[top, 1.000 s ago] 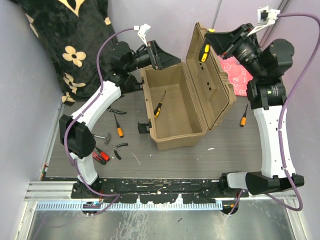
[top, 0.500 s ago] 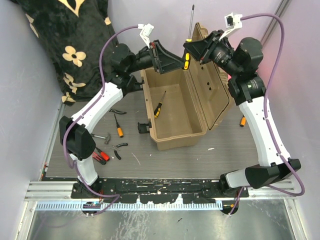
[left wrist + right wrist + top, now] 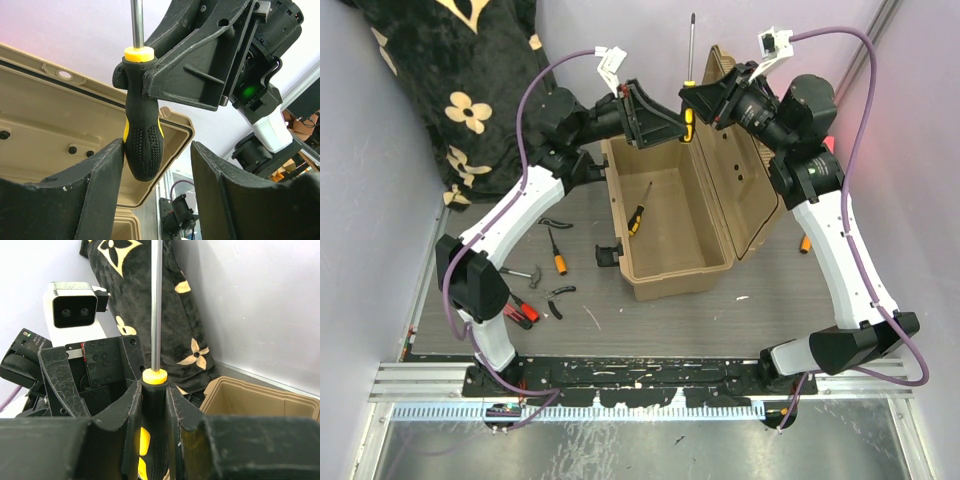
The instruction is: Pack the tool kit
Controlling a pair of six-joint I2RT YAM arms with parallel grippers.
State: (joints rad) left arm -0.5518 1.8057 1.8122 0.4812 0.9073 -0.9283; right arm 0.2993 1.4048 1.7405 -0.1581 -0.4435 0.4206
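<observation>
- Overhead, the tan toolbox (image 3: pixel 665 225) sits open mid-surface, with its lid (image 3: pixel 740 190) standing up along the right side and a small screwdriver (image 3: pixel 638 212) lying on its floor.
- Above the box's far rim, the right claw (image 3: pixel 692 103) is clamped on a yellow-and-black screwdriver (image 3: pixel 688 110), shaft pointing straight up.
- The left claw (image 3: pixel 665 125) is raised just beside that handle from the left, its jaws spread.
- On the grey surface (image 3: pixel 720 300) left of the box lie an orange-handled screwdriver (image 3: pixel 556 255), black pliers (image 3: pixel 558 295) and red-handled pliers (image 3: pixel 520 312). Another orange-handled screwdriver (image 3: pixel 806 243) lies right of the lid.
- A black floral blanket (image 3: pixel 450 80) is heaped in the far-left corner.
- From the left wrist, the black-and-yellow handle (image 3: pixel 142 135) hangs down between the left claw's two fingers (image 3: pixel 107 185). One finger is touching or nearly touching it and the other stands apart, so the claw is open, not gripping.
- The right claw's fingers (image 3: pixel 190 70) pinch the handle's upper part, below the yellow collar, with the tan lid behind.
- From the right wrist, both pads (image 3: pixel 131 405) press the handle just beneath the collar. The steel shaft (image 3: pixel 156 305) rises upright, and the left claw's body (image 3: pixel 100 365) is close behind on the left.
</observation>
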